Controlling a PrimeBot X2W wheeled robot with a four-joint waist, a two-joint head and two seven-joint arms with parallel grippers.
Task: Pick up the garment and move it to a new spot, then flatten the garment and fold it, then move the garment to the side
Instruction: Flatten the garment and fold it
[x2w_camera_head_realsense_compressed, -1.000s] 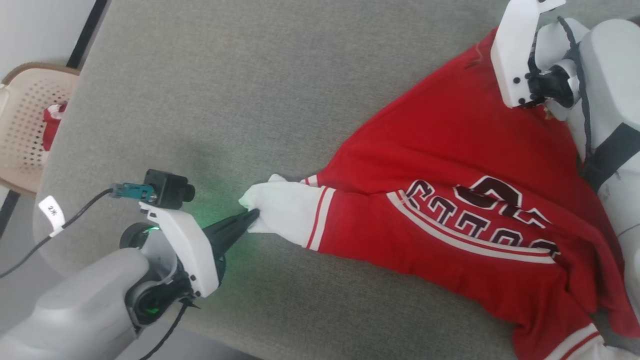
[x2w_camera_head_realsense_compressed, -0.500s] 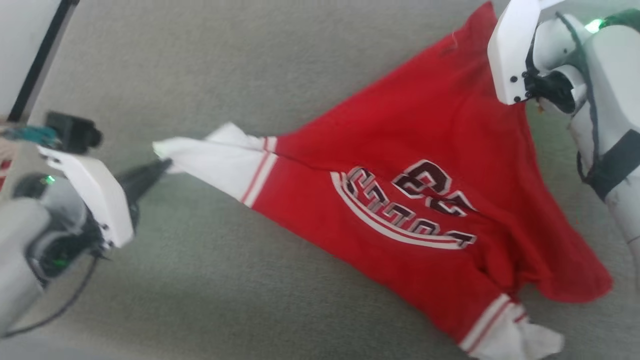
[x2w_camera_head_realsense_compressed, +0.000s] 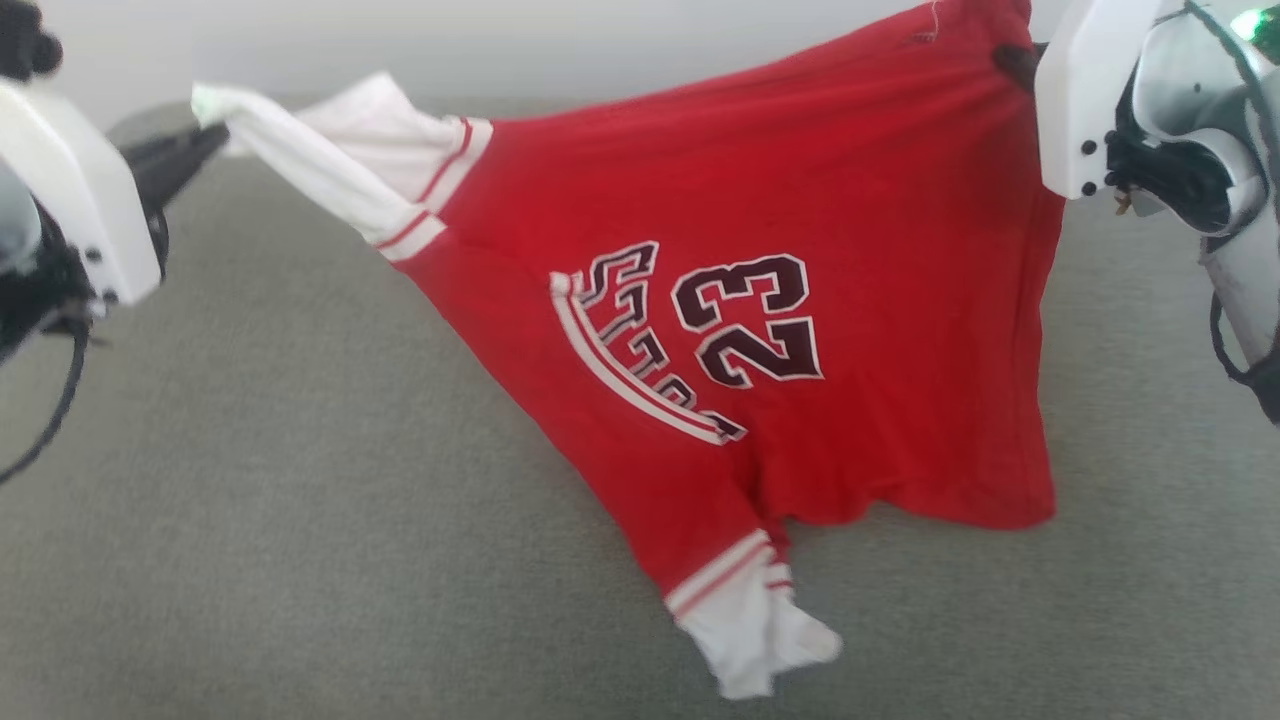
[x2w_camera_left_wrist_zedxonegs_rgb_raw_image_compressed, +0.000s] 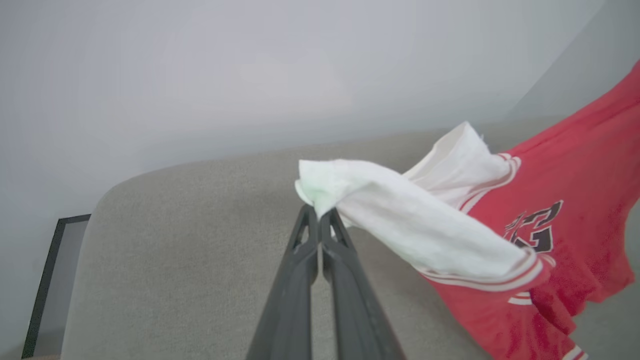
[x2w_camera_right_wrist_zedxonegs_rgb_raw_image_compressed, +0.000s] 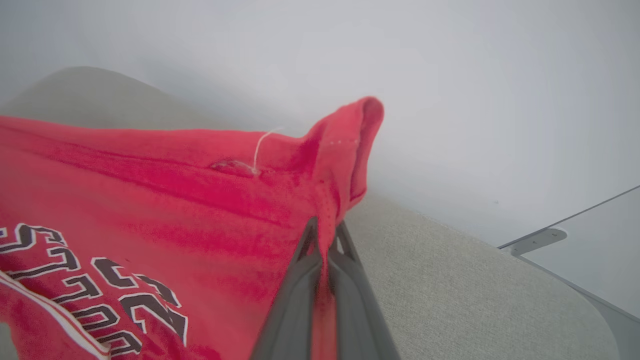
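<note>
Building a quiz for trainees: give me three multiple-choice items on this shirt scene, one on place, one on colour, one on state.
1. Where does the left hand grip the shirt? A sleeve B collar C number
2. Sleeve colour? A blue B white C black
3. The shirt is: A folded flat B stretched between both hands C in a basket
1 A: its shut fingers pinch the sleeve tip. 2 B: both sleeves show white. 3 B: the right hand holds a red edge opposite.

big dark white-outlined 23 (x2w_camera_head_realsense_compressed: 750, 320) on the front of the red shirt (x2w_camera_head_realsense_compressed: 800, 170), curved row of block letters (x2w_camera_head_realsense_compressed: 628, 322) right beside it, sideways and creased, honestly can't make them out
</note>
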